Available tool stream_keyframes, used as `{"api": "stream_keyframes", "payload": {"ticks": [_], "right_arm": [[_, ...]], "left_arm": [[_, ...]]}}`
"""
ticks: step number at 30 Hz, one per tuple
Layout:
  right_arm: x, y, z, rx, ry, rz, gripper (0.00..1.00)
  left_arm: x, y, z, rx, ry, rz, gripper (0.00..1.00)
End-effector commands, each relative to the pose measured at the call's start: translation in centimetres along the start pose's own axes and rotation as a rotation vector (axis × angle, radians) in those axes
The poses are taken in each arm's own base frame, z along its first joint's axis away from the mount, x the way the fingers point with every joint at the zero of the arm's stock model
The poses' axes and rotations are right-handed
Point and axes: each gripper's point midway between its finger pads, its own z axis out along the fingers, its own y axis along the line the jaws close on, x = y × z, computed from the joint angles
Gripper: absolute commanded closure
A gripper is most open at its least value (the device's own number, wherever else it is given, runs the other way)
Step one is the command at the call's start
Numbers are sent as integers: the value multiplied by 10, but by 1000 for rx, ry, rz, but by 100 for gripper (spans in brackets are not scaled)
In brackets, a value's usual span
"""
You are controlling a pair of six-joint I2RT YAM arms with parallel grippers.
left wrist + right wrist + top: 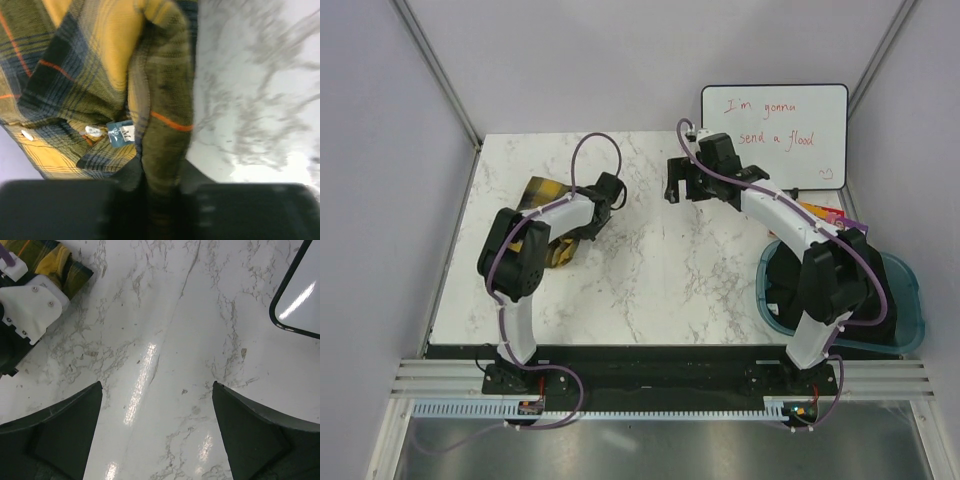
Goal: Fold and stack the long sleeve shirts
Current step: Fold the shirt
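One long sleeve shirt (544, 191), yellow-and-black plaid with thin red lines, lies bunched on the left part of the marble table (660, 270), partly hidden under my left arm. In the left wrist view the shirt (95, 70) fills the left half, showing white buttons and a blue size label (120, 134). My left gripper (161, 176) is shut on a thick fold of its cloth. My right gripper (157, 386) hangs wide open over bare marble near the table's middle back, with nothing between its fingers (67, 425). It stands right of the shirt, whose corner (55, 262) shows at the top left.
A blue plastic bin (910, 310) with dark contents sits at the right edge, under the right arm. A whiteboard (775, 135) with red writing leans at the back right; its edge (300, 300) shows in the right wrist view. The left arm's white housing (32, 307) is close by.
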Motion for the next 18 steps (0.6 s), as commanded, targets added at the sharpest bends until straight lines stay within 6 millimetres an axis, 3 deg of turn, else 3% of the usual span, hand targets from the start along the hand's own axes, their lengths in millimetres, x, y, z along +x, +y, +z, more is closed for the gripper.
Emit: {"api": "stream_keyframes", "payload": {"ticks": [1, 3, 4, 5, 6, 10, 11, 14, 15, 16, 17, 18], "right_arm": [[6, 9, -22, -57, 5, 4, 2], [16, 11, -23, -83, 34, -21, 2], [17, 10, -24, -87, 38, -23, 2], [21, 9, -24, -90, 49, -23, 2], [24, 10, -24, -106, 61, -21, 2], [32, 10, -22, -144, 89, 7, 2], [32, 11, -23, -152, 91, 12, 2], [36, 19, -25, -202, 99, 16, 2], [41, 21, -27, -213, 106, 23, 2], [43, 25, -28, -243, 111, 28, 2], [44, 28, -29, -261, 107, 31, 2], [49, 31, -31, -280, 118, 34, 2]], "left_arm": [[-45, -29, -22, 162, -122, -164, 51], [-49, -35, -41, 241, -134, -180, 38], [-60, -44, -56, 323, -171, -188, 21], [-64, -47, -66, 360, -188, -191, 18], [-68, -54, -80, 408, -205, -174, 1], [-77, -65, -155, 630, -304, -142, 1], [-76, -62, -163, 641, -323, -127, 1], [-61, -33, -162, 668, -331, -129, 3], [-51, -4, -147, 644, -320, -185, 5], [-41, 4, -139, 664, -310, -195, 8], [-28, 32, -125, 638, -326, -185, 14], [-19, 46, -115, 603, -316, -185, 17]]}}
